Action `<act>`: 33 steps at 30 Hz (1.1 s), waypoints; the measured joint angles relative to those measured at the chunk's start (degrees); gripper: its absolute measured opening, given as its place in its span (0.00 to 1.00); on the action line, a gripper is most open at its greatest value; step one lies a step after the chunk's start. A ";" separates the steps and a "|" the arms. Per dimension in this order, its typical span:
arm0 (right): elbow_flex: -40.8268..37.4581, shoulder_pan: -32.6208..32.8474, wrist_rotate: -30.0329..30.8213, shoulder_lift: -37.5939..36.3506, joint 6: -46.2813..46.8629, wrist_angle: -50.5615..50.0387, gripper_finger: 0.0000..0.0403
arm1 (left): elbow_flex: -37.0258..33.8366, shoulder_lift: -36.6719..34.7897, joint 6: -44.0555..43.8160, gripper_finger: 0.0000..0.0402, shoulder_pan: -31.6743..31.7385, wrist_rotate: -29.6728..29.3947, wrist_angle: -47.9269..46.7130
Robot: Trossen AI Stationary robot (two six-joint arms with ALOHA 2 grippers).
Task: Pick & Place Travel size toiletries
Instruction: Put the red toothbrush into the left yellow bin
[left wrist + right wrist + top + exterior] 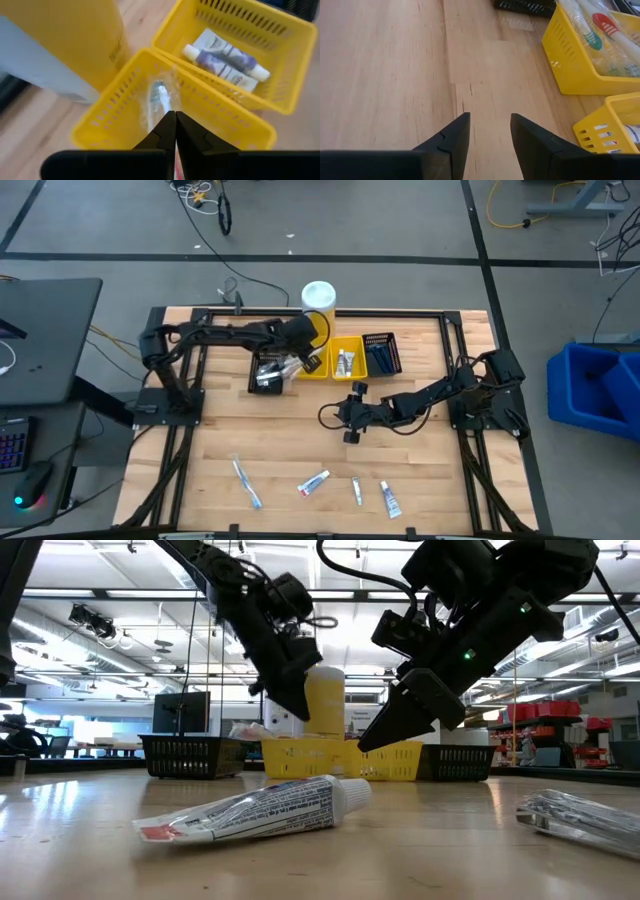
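Left end effector: the left end effector (175,131) hangs over the small yellow slotted plastic bin (125,107), upper middle of the high view, fingers pressed together on a clear-wrapped toothbrush (159,97) that dangles into that bin.
Right end effector: the right end effector (489,131) hovers over bare wood at the centre of the high view, fingers parted with nothing between them.
Toiletries waiting: four lie along the lower edge of the high view, a clear-wrapped blue toothbrush (246,483), a white toothpaste tube with red end (314,482), a small slim wrapped piece (356,491) and a second white tube (390,499).
Already binned: two white tubes (227,62) lie in the neighbouring yellow plastic bin (290,75).
Risk, snag: the slippery wrapper could catch on the bin's rim or slots, so the toothbrush tips out onto the table (likely only if released while tilted).
Risk, crowding: the tall white-and-yellow cylindrical container (318,302) stands just beside the bin; a sideways pull-out could knock it.
Risk, arms: both arms reach toward the middle, so the right one heading for the bins could meet the left.
Surroundings: a black mesh bin (381,353) to the right of the yellow pair, another black bin (268,370) to their left, partly under the left arm.
In the way: nothing lies between the right end effector and the lower row.
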 joint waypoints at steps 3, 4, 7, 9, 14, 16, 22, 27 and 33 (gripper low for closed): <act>0.00 0.00 -0.09 0.00 0.60 -0.31 0.37 | 1.34 -2.22 3.02 0.04 -0.24 1.04 -4.67; 0.00 0.00 -0.09 0.00 0.92 -0.40 0.37 | 1.78 -2.90 3.40 0.04 -0.48 1.02 -6.70; 0.00 0.00 -0.10 0.00 1.51 -0.44 0.37 | 2.72 -4.70 4.97 0.04 -1.04 0.78 -13.41; 0.00 0.00 -0.11 0.00 1.51 -0.46 0.37 | 3.19 -5.30 6.02 0.04 -1.33 0.74 -18.30; 0.00 0.00 -0.39 0.00 1.51 -0.40 0.37 | 3.31 -5.44 6.14 0.05 -2.35 0.59 -30.48; 0.00 -0.03 -1.28 0.00 1.51 -0.37 0.37 | 3.31 -5.41 6.73 0.07 -3.22 0.09 -33.10; 0.02 -0.07 -1.55 0.00 1.53 -0.31 0.36 | 3.29 -5.85 10.28 0.19 -5.49 -3.95 -33.48; 0.02 -0.07 -1.55 0.00 2.12 -0.35 0.36 | 3.29 -5.83 10.29 0.30 -8.01 -4.54 -34.56; 0.02 -0.07 -1.57 0.00 2.12 -0.42 0.36 | 3.29 -5.59 8.70 0.37 -13.22 -7.87 -34.67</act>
